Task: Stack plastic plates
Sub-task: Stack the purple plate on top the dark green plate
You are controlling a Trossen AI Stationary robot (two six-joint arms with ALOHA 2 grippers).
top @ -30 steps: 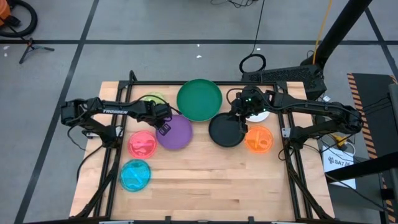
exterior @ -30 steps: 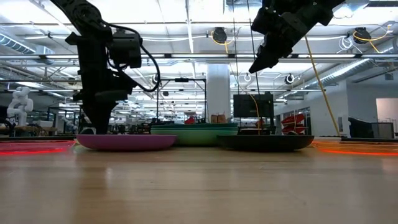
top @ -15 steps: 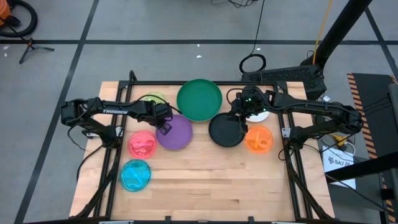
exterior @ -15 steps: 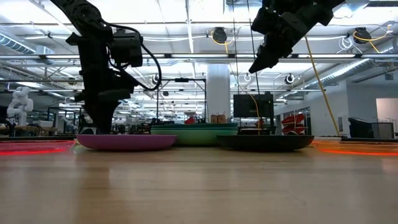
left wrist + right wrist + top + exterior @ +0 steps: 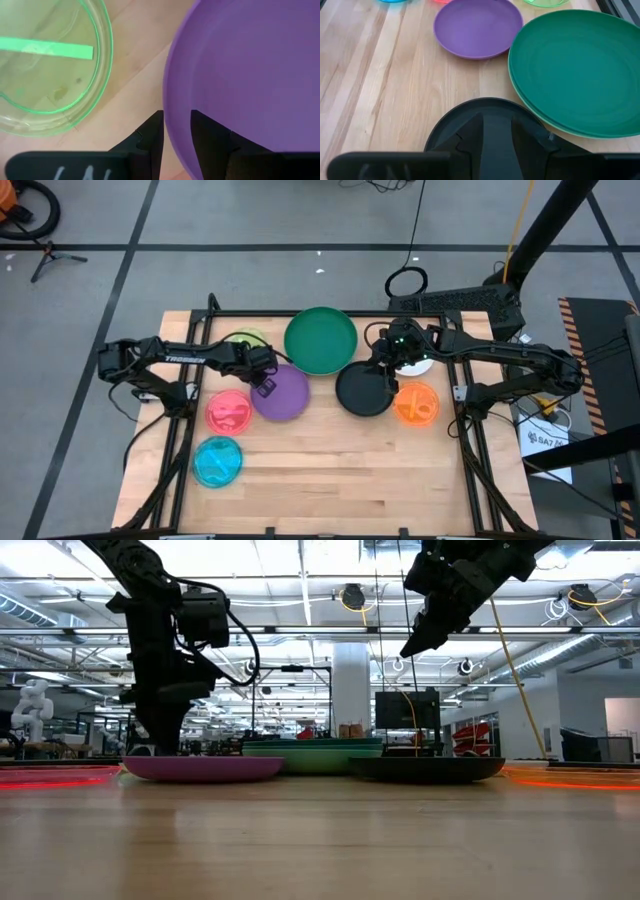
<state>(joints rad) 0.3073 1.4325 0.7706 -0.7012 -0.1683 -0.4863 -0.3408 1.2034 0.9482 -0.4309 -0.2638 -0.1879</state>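
Purple plate [image 5: 281,393] flat on the table [image 5: 340,480], left of centre, rim between the 2 parted fingers [image 5: 152,137] of the left gripper [image 5: 175,131] at its back-left edge. Just behind it, yellow-green plate [image 5: 47,65]; in front-left, pink plate [image 5: 229,412], then blue plate [image 5: 217,461] nearer the front. Centre back: large green plates [image 5: 320,339] stacked, a lighter rim under the top 1. Right of those, black plate [image 5: 364,390], with the right gripper [image 5: 418,640] raised above its back edge, fingers narrowly parted, pinching nothing. Further right, orange plate [image 5: 416,404]; behind it, white plate [image 5: 420,366], mostly hidden by the right arm.
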